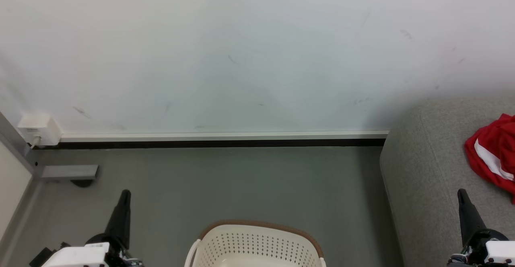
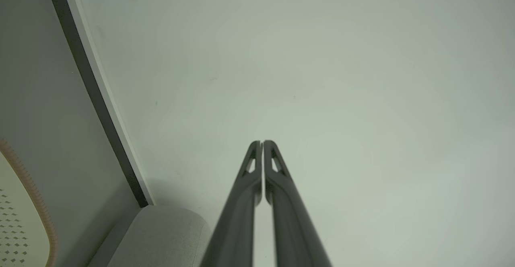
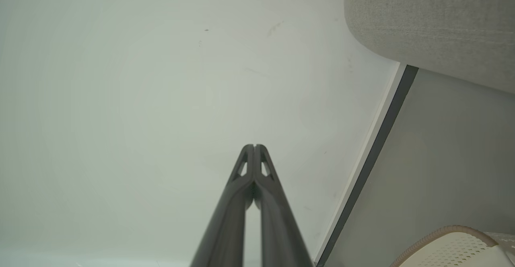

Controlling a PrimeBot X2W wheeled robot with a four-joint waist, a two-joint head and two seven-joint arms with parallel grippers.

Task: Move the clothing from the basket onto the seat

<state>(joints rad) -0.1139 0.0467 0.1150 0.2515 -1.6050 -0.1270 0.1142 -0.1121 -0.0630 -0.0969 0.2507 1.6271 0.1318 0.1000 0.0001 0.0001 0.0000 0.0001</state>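
Wall (image 1: 241, 50): pale, with some small dark marks; it takes the upper half of the head view.
Floor (image 1: 241, 182): grey and smooth, from the wall down to the robot.
Seat (image 1: 426, 170): light-grey fabric sofa at the robot's right, its rounded end close to the wall; a corner of it also shows in the left wrist view (image 2: 169, 235) and the right wrist view (image 3: 434, 25).
Skirting (image 1: 221, 136): a white strip over a dark strip, running along the foot of the wall up to the seat.
Basket (image 1: 261, 223): cream-white with a brown rim and perforated sides, standing on the floor between the two grippers and apart from the seat; its near part is cut off by the bottom edge.
Clothing (image 1: 493, 154): red with a white band, lying crumpled on the seat at the right edge of the head view, well apart from the basket.
Left gripper (image 1: 125, 194): fingers pressed together with nothing between them, pointing at the wall (image 2: 262, 143).
Right gripper (image 1: 461, 192): fingers also pressed together and holding nothing, in front of the seat (image 3: 254, 146).
Wall box (image 1: 38, 129): small and white, low on the wall at the far left.
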